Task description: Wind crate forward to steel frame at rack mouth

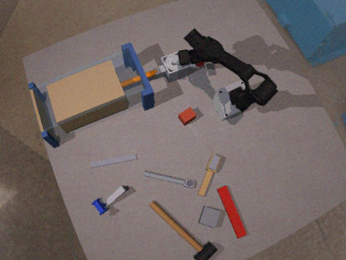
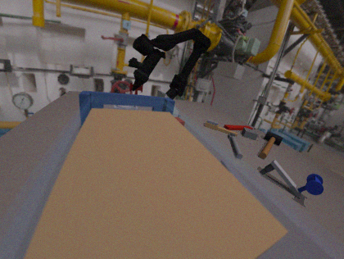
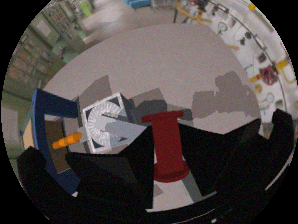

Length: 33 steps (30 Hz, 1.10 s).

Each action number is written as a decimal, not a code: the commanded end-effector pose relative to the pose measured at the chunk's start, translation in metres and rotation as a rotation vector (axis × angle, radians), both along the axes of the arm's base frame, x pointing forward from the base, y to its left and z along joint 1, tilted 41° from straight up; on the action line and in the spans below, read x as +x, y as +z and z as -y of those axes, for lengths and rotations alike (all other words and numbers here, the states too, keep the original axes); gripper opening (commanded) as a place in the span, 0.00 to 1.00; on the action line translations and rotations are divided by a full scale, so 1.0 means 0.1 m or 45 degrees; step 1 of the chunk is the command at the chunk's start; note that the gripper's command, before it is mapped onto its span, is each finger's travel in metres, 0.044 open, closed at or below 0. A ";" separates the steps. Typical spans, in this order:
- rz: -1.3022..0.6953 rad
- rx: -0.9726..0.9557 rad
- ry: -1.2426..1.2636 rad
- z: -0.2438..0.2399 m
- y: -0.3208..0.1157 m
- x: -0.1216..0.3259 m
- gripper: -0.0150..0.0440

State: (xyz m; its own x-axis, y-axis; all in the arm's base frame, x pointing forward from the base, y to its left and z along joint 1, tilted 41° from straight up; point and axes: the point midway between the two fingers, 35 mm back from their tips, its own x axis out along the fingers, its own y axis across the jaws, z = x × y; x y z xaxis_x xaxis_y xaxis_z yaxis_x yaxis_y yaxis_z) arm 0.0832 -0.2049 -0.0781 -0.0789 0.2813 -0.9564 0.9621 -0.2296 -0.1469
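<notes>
Yellow pipes point(image 2: 135, 9) run across the top of the frame, in front of a white wall point(image 2: 53, 49). A round dial point(image 2: 22, 101) hangs at the left.

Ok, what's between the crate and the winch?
Between crate and winch: an orange strap and the blue steel frame it passes, best seen from the top.
</notes>
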 end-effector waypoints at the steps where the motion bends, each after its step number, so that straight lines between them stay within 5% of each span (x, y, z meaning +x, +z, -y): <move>1: -0.014 -0.004 0.006 0.05 -0.08 -0.05 0.25; 33: -0.015 -0.007 0.005 0.30 -0.28 -0.15 0.25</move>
